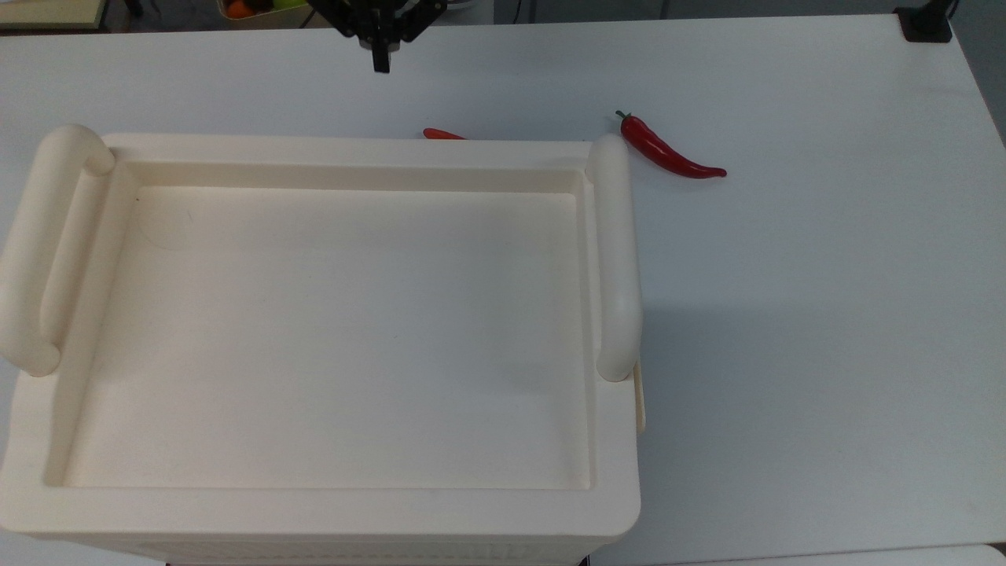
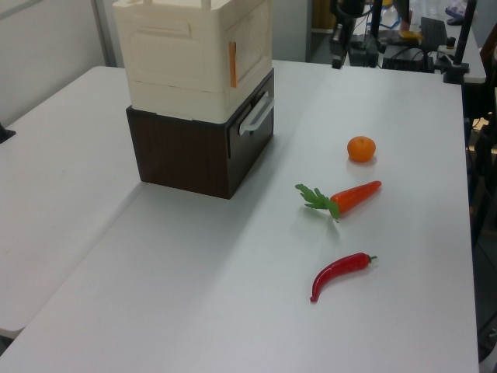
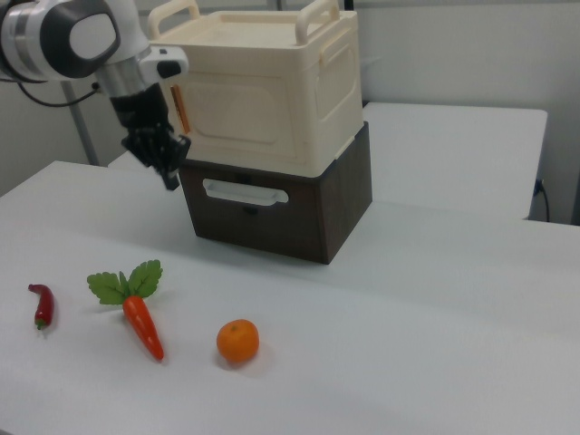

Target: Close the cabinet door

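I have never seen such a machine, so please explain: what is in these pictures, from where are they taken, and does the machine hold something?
It is a robot arm ending in a black gripper. Three fixed cameras watch it: one from above, two from opposite sides. On the white table a cream cabinet stands on a dark brown drawer box. Its cabinet door looks closed. Nearby lie a red chili pepper, a carrot and an orange. The gripper hangs in the air beside the cabinet, jaws shut, holding nothing.

Bright even light, soft shadows, slightly blurred pictures
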You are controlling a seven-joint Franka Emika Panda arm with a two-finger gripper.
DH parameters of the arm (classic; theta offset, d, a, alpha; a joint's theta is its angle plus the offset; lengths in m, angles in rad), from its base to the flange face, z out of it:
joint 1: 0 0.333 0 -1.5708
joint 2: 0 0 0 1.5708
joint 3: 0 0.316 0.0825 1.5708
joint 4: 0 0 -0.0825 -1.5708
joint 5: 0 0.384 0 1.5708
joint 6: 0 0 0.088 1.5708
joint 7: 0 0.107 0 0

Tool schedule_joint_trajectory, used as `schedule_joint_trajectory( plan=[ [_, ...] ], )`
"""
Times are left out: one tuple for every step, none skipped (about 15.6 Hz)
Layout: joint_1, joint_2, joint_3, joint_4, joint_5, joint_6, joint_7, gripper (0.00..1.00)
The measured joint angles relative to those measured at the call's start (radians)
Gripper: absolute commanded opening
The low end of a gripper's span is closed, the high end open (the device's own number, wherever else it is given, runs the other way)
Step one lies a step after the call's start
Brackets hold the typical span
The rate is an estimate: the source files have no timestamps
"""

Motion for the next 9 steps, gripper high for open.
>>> schedule_joint_trajectory(
  plan=[
    [0.0,-0.018,0.001,-0.026,0.0,-0.016,0.0,0.17],
    [0.0,-0.032,0.001,-0.046,0.0,-0.022,0.0,0.3],
    [-0.001,-0.042,0.001,-0.06,0.0,-0.026,0.0,0.43],
    [-0.004,-0.049,0.001,-0.068,0.0,-0.027,0.0,0.58],
    [-0.006,-0.054,0.001,-0.073,0.0,-0.028,0.0,0.88],
    [-0.007,-0.056,0.001,-0.076,0.0,-0.028,0.0,1.0],
    [-0.007,-0.057,0.001,-0.077,0.0,-0.028,0.0,1.0],
    [-0.007,-0.057,0.001,-0.078,0.0,-0.028,0.0,1.0],
    [-0.007,-0.057,0.001,-0.079,0.0,-0.03,0.0,1.0]
  ],
)
